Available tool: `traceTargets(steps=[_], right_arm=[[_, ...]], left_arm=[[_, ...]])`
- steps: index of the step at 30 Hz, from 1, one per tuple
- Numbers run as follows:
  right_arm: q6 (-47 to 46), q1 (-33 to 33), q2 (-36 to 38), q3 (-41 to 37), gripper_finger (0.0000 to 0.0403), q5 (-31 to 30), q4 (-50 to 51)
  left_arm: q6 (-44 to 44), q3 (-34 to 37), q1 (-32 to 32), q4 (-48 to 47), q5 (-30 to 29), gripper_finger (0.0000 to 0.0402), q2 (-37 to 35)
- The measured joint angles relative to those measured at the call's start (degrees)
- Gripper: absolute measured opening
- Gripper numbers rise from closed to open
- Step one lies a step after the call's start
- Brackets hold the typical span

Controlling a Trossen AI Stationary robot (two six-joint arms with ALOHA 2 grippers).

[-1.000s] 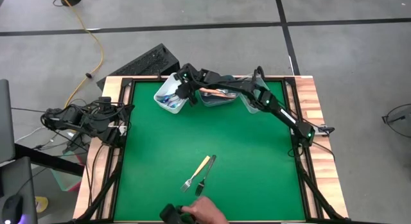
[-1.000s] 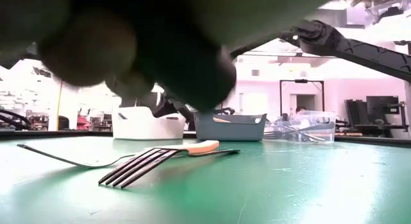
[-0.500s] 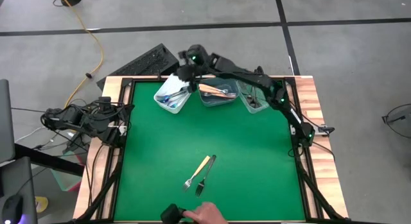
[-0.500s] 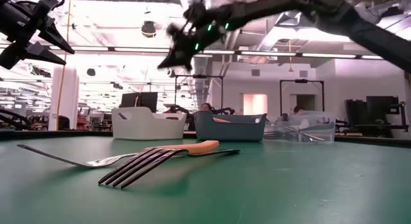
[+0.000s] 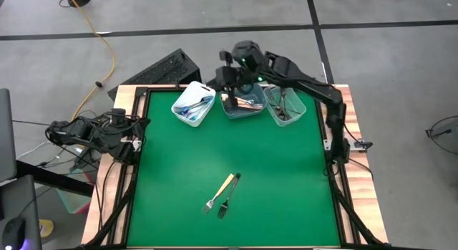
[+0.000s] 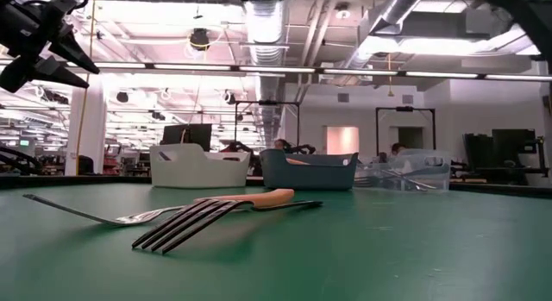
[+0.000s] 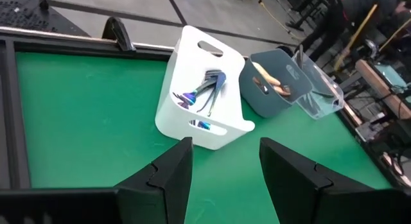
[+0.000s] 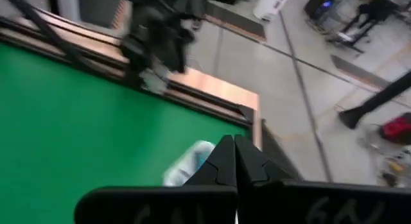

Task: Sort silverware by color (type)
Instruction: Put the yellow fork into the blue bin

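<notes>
Right hand (image 8: pixel 232 161) pinched shut and holding nothing, above the grey bin (image 5: pixel 242 105); left hand (image 7: pixel 225 169) parked open at the counter (image 5: pixel 179 164) edge; two forks (image 5: pixel 223 193) mid-counter, seemingly touching; others in three bins

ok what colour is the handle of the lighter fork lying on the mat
Pale yellow-orange. The fork shows it best in the low view, beside the black-handled one.
</notes>
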State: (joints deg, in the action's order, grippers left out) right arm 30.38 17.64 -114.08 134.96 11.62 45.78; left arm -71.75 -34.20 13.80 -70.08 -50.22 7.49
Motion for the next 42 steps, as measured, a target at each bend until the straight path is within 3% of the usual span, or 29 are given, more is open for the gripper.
traceTargets(steps=[11, 21, 31, 33, 36, 38, 40, 42], right_arm=[[-9.48, -16.04, 2.91, -0.32, 0.0002, -5.06, 6.84], [-11.59, -27.91, -4.17, -1.27, 0.0011, -12.26, 8.37], [-12.95, -32.48, -15.67, -1.14, 0.0123, -13.45, 8.75], [-12.39, -33.05, -17.30, -1.46, 0.0149, -13.15, 13.67], [-11.88, -32.94, -20.31, -1.32, 0.0182, -13.15, 13.10], [-11.67, -33.04, -22.14, -1.52, 0.0201, -13.18, 19.26], [-11.59, -32.98, -23.16, -1.14, 0.0216, -12.69, 15.70], [-10.95, -33.20, -24.26, -1.48, 0.0226, -12.71, 21.55]], left_arm=[[0.75, 0.00, 0.00, 0.17, 2.90, 0.0164, 0.00], [1.06, 0.00, 0.00, 0.13, 2.93, 0.0164, 0.00], [1.08, -0.02, -0.02, 0.09, 2.95, 0.0164, 0.02], [1.06, -0.09, -0.02, -0.08, 2.83, 0.0164, 0.21], [1.90, -0.04, -0.02, 0.10, 3.24, 0.0164, 0.17], [2.15, -0.12, -0.02, 0.11, 2.70, 0.0164, 0.49], [2.21, 0.02, -0.02, -0.15, 3.37, 0.0164, 0.26], [2.20, -0.17, 0.01, 0.23, 2.48, 0.0164, 0.54]])
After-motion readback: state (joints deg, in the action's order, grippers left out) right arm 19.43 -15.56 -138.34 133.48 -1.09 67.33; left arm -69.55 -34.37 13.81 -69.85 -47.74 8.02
